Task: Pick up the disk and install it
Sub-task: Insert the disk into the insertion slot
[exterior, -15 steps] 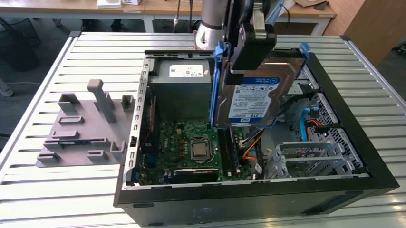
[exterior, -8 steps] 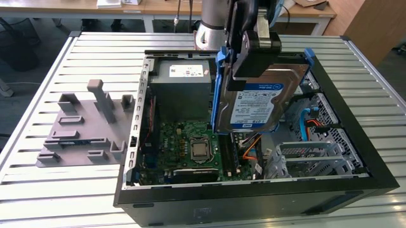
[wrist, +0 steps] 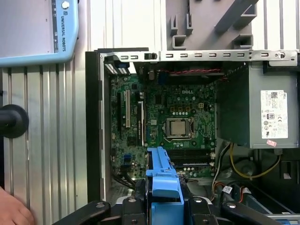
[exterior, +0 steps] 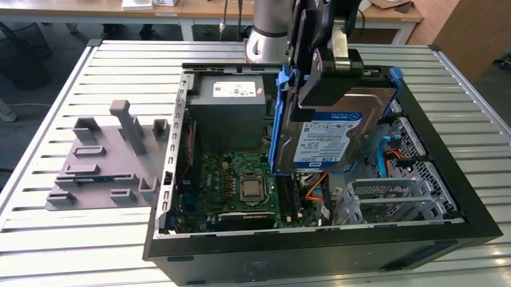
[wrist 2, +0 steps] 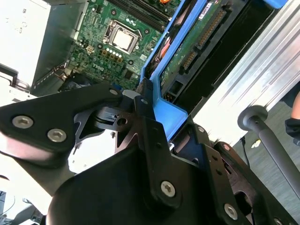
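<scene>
Above the open computer case (exterior: 319, 254), beside its motherboard (exterior: 239, 179): the gripper (exterior: 326, 91) has its jaws clamped on the blue carrier edge of the disk (exterior: 339, 136). The disk hangs tilted, label outward, clear of the case, likely angled to line up with the bay. Not seated yet.

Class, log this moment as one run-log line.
gripper: shut on disk | disk: held tilted over open computer case | position: exterior view's right of motherboard | install: not yet seated
</scene>
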`<move>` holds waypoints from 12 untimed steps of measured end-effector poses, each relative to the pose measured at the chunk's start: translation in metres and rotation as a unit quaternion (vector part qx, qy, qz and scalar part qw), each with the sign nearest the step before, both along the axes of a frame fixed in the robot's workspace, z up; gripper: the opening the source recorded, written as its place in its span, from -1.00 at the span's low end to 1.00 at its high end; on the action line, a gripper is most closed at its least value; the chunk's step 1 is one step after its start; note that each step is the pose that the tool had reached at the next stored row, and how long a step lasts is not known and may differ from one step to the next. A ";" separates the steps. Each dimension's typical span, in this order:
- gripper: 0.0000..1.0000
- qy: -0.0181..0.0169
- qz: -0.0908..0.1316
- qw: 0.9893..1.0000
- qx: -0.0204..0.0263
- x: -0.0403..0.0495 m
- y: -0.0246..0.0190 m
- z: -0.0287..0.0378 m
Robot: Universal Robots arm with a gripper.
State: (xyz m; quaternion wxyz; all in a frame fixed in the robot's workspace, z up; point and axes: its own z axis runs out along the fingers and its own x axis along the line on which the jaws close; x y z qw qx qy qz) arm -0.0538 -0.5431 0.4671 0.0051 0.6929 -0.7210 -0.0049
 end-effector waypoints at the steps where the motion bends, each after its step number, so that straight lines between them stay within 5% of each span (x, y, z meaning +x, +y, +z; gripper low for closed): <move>1: -0.27 0.000 0.000 1.000 0.000 0.0007 -0.0009 -0.0001; 12: -0.27 0.001 -0.003 1.000 0.000 0.0134 -0.0076 -0.0016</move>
